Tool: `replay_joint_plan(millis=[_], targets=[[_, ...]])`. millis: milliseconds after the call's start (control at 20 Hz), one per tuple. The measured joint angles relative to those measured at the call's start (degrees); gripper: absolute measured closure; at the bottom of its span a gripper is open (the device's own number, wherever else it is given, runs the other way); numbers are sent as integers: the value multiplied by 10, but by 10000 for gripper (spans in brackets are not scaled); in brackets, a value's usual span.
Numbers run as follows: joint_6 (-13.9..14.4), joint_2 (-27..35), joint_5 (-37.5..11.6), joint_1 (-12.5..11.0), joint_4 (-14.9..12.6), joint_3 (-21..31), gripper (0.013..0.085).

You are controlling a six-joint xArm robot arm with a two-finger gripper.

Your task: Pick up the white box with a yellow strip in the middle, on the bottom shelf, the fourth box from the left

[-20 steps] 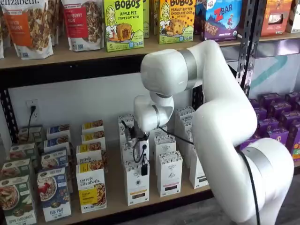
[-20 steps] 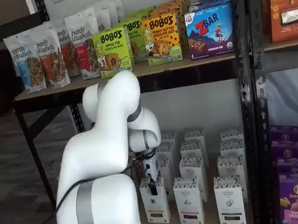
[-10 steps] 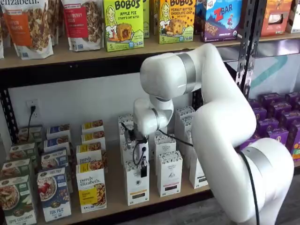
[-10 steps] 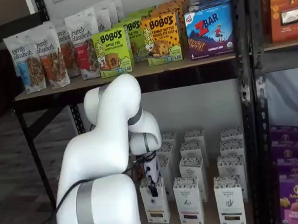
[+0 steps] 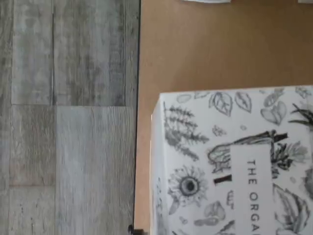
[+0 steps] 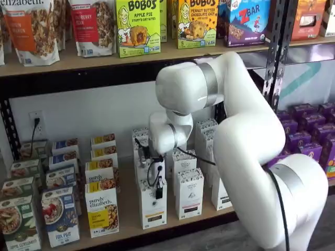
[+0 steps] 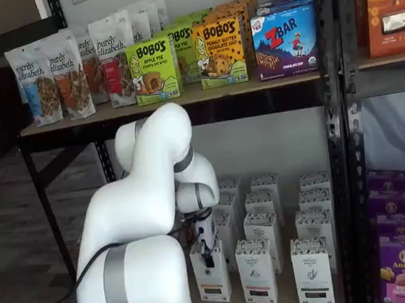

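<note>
The white box with a yellow strip [image 6: 102,213] stands at the front of the bottom shelf in a shelf view, with matching boxes in a row behind it. The arm hides it in the other one. My gripper [image 6: 158,189] hangs to its right, over the top of a white box with black botanical drawings [image 6: 153,205]. It also shows in a shelf view [image 7: 208,253], over the same box [image 7: 212,276]. The black fingers show side-on, and no gap can be made out. The wrist view shows that botanical box's top [image 5: 230,161] from close above.
Green [image 6: 18,222] and blue [image 6: 60,214] boxes stand left of the yellow-strip box. More white botanical boxes [image 6: 189,193] stand to the right, then purple boxes [image 6: 309,130]. The shelf's front edge [image 5: 138,98] and the grey wood floor [image 5: 68,117] show in the wrist view.
The gripper has drifted slightly left and down over the botanical box. No box has moved.
</note>
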Motion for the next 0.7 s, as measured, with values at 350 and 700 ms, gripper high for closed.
replay_joint_plan(millis=[350, 700], targets=[[2, 2, 31, 0, -3, -12, 290], [-2, -6, 26, -1, 1, -3, 370]])
